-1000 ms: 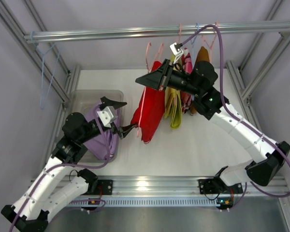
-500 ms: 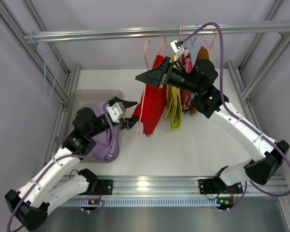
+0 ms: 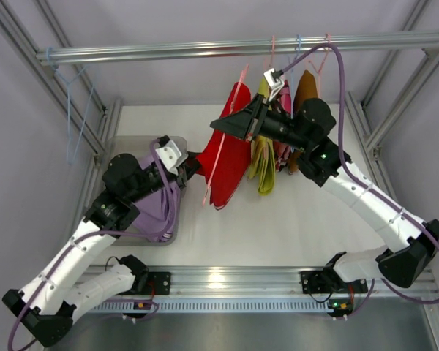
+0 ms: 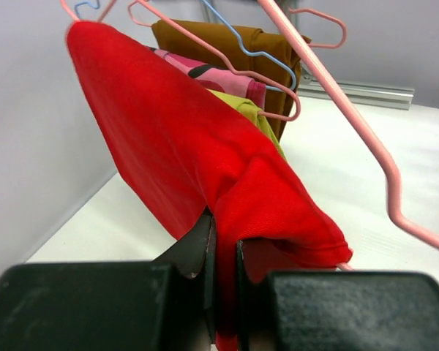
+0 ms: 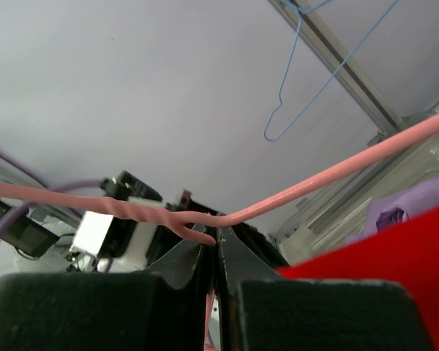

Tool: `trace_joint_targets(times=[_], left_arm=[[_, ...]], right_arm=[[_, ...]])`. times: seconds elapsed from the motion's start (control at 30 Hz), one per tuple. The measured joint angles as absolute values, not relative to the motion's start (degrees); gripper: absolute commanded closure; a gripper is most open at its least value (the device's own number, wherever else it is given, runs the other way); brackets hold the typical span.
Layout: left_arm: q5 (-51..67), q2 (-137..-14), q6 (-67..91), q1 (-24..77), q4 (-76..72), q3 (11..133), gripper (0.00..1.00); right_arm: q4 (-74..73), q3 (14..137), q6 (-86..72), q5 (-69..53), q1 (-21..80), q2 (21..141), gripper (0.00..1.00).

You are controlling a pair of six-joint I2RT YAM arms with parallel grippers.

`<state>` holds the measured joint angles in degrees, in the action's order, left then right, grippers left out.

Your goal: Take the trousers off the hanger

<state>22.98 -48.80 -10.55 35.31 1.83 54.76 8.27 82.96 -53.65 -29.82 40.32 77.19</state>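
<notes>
Red trousers (image 3: 230, 150) hanging long axis downward, left gripper (image 4: 223, 245) pinching their lower end, right gripper (image 5: 218, 248) clamping pink hanger (image 5: 314, 183), lilac trousers (image 3: 154, 212) in bin (image 3: 135, 139)

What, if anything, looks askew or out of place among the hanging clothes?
The pink hanger, pinched by the right gripper, slants steeply across the red trousers instead of hanging level. The left gripper pinches the trousers low down.

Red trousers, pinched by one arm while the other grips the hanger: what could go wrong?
The left gripper pinches only a fold of the red trousers; it may slip out. The right gripper clamps the wiry pink hanger, which could twist. The yellow-green trousers hang close and might snag.
</notes>
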Motion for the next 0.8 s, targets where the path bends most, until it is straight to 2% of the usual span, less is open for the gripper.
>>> trace_joint_targets(times=[0.33, 0.8], left_arm=[[14.8, -49.6, -6.5, 35.2, 15.0, 71.3, 1.00], [4.2, -54.0, -7.5, 32.5, 19.3, 90.4, 1.00]], right_arm=[[9.4, 72.3, -52.0, -30.5, 40.3, 74.2, 1.00], [9.8, 67.2, -47.5, -30.7, 40.3, 74.2, 1.00]])
